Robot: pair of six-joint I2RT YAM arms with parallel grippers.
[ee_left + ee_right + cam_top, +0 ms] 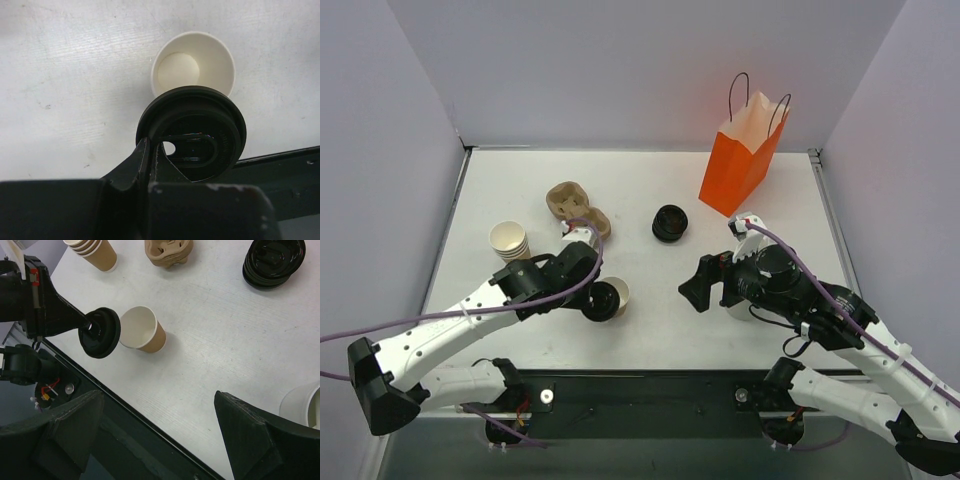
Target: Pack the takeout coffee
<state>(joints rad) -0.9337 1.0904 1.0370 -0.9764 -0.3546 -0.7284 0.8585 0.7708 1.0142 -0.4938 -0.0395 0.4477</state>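
The tan-brown paper cup (619, 291) stands upright and open near the table's front; its white inside shows in the left wrist view (192, 67) and the right wrist view (142, 331). My left gripper (590, 300) is shut on the rim of a round black lid (603, 303), holding it tilted just beside and above the cup's near rim. The lid is near the middle of the left wrist view (192, 132), pinched at its left edge by my left gripper (150, 152), and shows in the right wrist view (100, 333). My right gripper (699, 287) is open and empty, right of the cup, over bare table (160, 440).
An orange paper bag (740, 160) stands open at the back right. A stack of black lids (670, 222), a pulp cup carrier (577, 207) and a stack of paper cups (509, 241) lie behind the cup. A white cup (299, 405) sits under my right arm.
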